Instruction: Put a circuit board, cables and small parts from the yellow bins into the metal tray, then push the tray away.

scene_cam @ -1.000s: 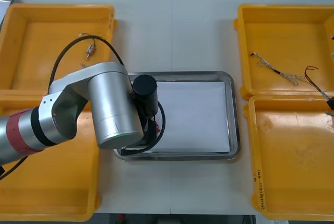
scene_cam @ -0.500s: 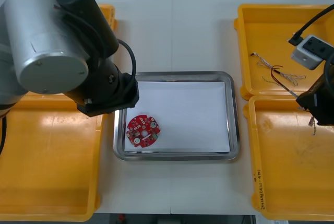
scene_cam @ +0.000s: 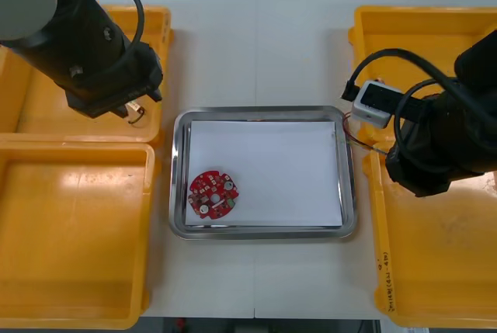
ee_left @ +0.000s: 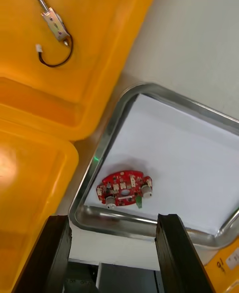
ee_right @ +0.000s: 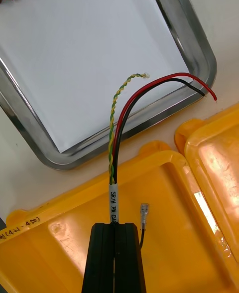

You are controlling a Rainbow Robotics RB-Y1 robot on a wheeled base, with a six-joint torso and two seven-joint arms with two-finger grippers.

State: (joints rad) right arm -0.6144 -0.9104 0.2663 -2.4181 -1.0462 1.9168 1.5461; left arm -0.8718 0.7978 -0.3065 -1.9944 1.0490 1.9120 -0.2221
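Honestly, right gripper (ee_right: 114,227) pinches the red and yellow cable (ee_right: 115,143); loose ends ahead could snag the metal tray (ee_right: 193,41) rim. Left gripper (ee_left: 112,225) hangs spread, circuit board (ee_left: 124,189) just ahead

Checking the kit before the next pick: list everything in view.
table: one, light, beneath everything.
yellow bins: four, yellow, two at each side.
metal tray: one, shiny rim, white inside, between the bins.
circuit board: one, red, tray's near left corner.
small metal parts: two, silvery, far left bin.
black cable: one, black, looped beside one of those parts.
cable bundle: one, red, black, twisted yellow-green; loose ends over the tray's right side.
left gripper: one, black, open, over the far left bin by the tray.
right gripper: one, black, shut on the cable bundle, over the near right bin.
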